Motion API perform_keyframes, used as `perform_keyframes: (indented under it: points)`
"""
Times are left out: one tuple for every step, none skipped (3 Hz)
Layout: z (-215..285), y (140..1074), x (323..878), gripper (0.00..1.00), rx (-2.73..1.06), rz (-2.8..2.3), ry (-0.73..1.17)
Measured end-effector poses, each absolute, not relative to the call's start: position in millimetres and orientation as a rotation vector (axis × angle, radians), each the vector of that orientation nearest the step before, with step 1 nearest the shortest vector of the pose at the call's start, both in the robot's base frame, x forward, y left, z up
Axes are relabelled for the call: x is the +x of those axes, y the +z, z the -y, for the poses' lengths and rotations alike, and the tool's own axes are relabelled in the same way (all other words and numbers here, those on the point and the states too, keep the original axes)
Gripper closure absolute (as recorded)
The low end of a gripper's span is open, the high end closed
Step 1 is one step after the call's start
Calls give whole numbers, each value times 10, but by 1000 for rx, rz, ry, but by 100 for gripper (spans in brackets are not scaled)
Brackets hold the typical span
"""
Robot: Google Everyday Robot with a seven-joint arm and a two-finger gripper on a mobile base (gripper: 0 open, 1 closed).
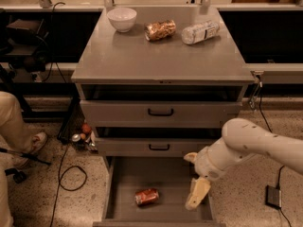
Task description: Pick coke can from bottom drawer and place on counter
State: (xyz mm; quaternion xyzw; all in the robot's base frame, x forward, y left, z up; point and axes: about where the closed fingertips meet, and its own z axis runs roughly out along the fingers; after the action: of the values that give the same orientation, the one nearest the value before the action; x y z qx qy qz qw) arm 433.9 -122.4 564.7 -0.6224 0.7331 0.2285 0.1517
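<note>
The pincer (pixel 197 194) is hanging at the end of the pale arm (pixel 246 143), which is reaching in from the right. It is pointing downward over the right side of the bottom drawer (pixel 124 183), close to that drawer's right wall. The pincer is wide apart. The drawer is standing pulled out, and only its bare grey floor is lying between the pincer and the coke can (pixel 146 196). The can is resting to the pincer's left at about the same level, apart from it and untouched. It is lying on its side on the drawer floor, its long axis running nearly across the drawer, with the end nearer the pincer angling slightly toward the cabinet. Above the pincer and a little left, the two upper drawers are showing their black handles (pixel 160 112), the top one standing slightly ajar. Well above them the tabletop (pixel 161 56) is carrying three things along its far edge. These are a white bowl (pixel 122 19) far up to the left, a tan-gold crinkled can (pixel 160 30) lying on its side, and a clear plastic bottle (pixel 200 31) almost straight above the pincer, also lying down. Far to the left a person's leg (pixel 14 126) is showing beside loose cables (pixel 71 174) on the floor, and a small black box (pixel 273 196) is sitting on the floor to the pincer's right.
</note>
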Motion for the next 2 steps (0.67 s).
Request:
perform_keyframes:
  points:
    - [966, 4983, 4352, 0, -1730, -2111, 770]
    - [915, 4787, 4291, 0, -1715, -2123, 817]
